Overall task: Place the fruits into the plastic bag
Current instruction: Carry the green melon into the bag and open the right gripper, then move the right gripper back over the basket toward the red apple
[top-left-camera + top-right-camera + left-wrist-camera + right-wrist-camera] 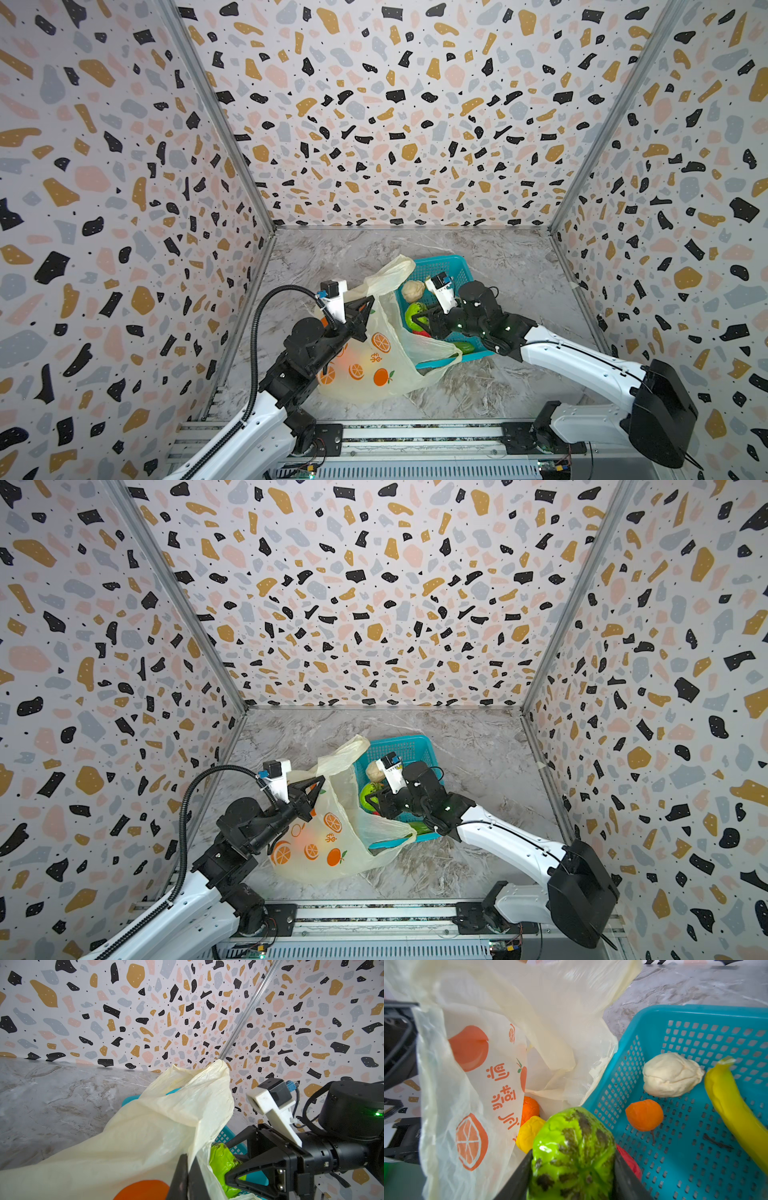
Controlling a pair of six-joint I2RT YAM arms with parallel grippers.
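Green fruit (571,1153) is pinched between the right fingers (517,1180), at the basket's (444,264) left rim.

And the bag (365,376)?

Its mouth gapes just left of that, its body toward the table's near-left corner. The left fingers (179,1178) are pressed together on the rim, holding it up.

So a short carry leftward?

I'd say so. The right arm's nearer.

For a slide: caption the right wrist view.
Right gripper holds green round fruit between teal basket and plastic bag.

Pale plastic bag (135,1136) in left tool (188,1164)
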